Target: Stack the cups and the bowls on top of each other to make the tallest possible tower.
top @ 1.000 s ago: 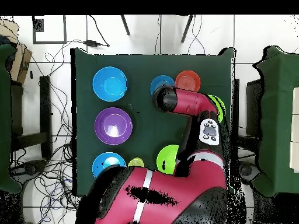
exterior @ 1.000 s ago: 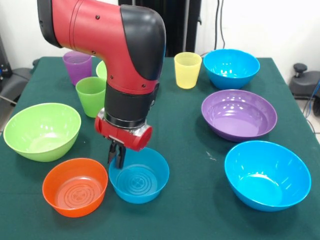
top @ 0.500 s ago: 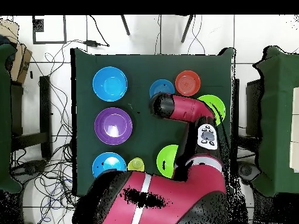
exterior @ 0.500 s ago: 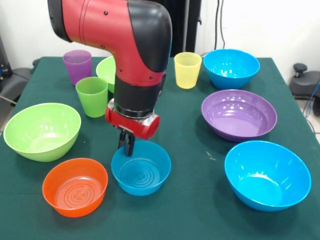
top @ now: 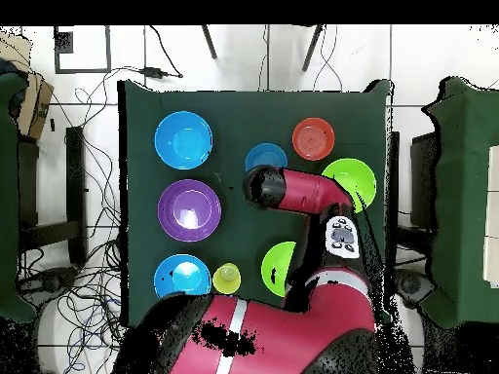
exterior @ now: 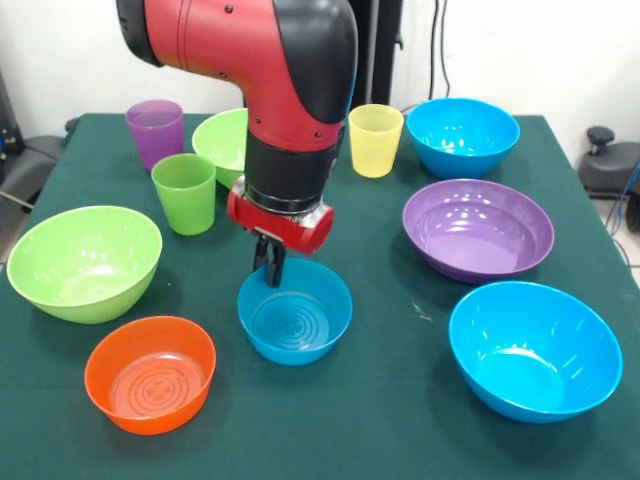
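My gripper [exterior: 268, 272] is shut on the far rim of the small blue bowl [exterior: 297, 318], which sits low over the green table. In the overhead view the arm's wrist hides the gripper and the bowl [top: 265, 156] shows just beyond it. The green cup [exterior: 185, 192] and the purple cup [exterior: 155, 130] stand to the left of the arm, the yellow cup [exterior: 375, 140] to its right. A lime green bowl [exterior: 222, 140] is partly hidden behind the arm. Nothing is stacked.
A second lime green bowl [exterior: 85, 262] and the small orange bowl [exterior: 150, 372] sit at the left. The wide purple bowl [exterior: 478, 230] and two blue bowls [exterior: 462, 135] [exterior: 535, 350] sit at the right. The green table's edge [exterior: 300, 470] is not near.
My gripper has moved to the right and away from the front edge, taking the small blue bowl with it, away from the orange bowl. The other things have not moved.
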